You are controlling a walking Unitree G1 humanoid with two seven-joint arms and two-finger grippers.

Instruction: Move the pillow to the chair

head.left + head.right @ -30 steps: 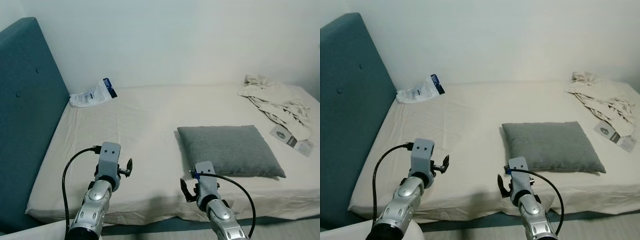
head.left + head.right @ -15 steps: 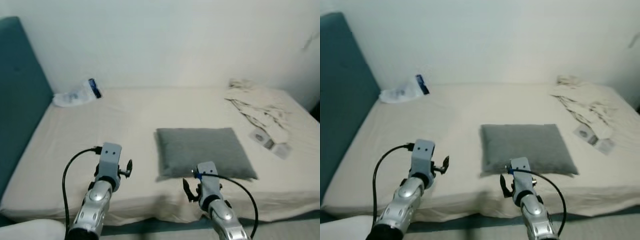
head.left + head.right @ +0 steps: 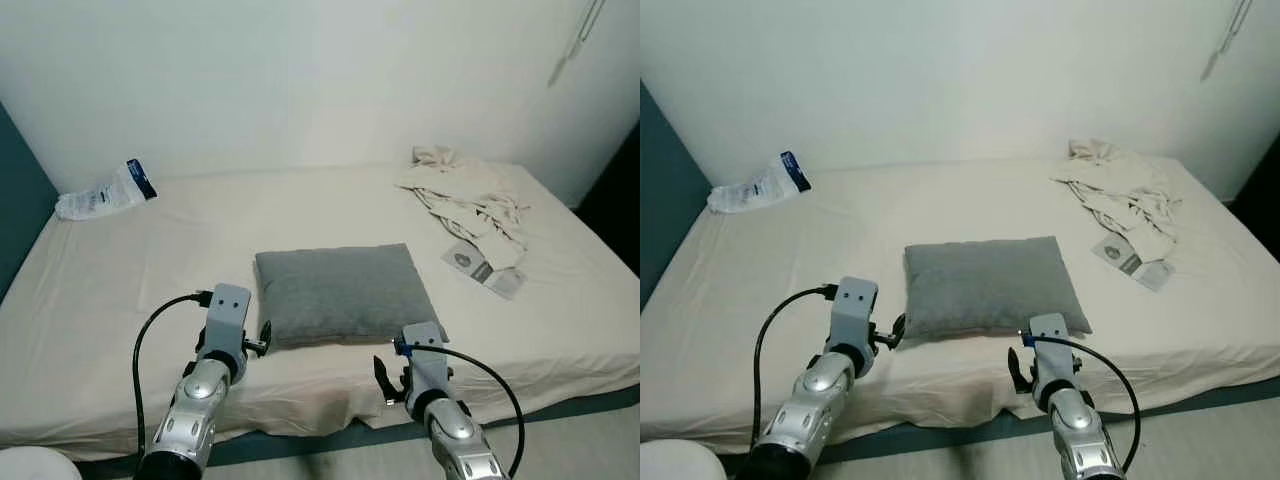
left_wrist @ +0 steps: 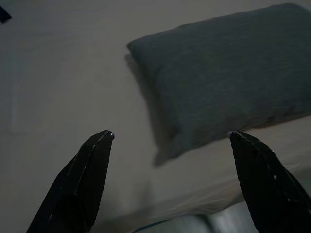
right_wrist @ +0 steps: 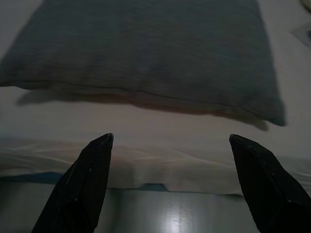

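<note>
Approach step: grey pillow (image 3: 343,292) flat on bed (image 3: 120,300), not yet grasped. Left gripper (image 4: 170,136) & right gripper (image 5: 170,138) both spread wide, empty, near its front edge. Next, prob: reach fwd, clamp both sides

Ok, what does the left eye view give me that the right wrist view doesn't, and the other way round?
Left eye view alone: the packet by the headboard, the crumpled cloth and the leaflet on the far side of the bed, and the left arm and right arm held out short of the bed.

Right wrist view alone: a close look between the right gripper's open fingers at the pillow's near seam.

Both: the pillow, lying flat on the sheet, and the floor by the bed edge.
</note>
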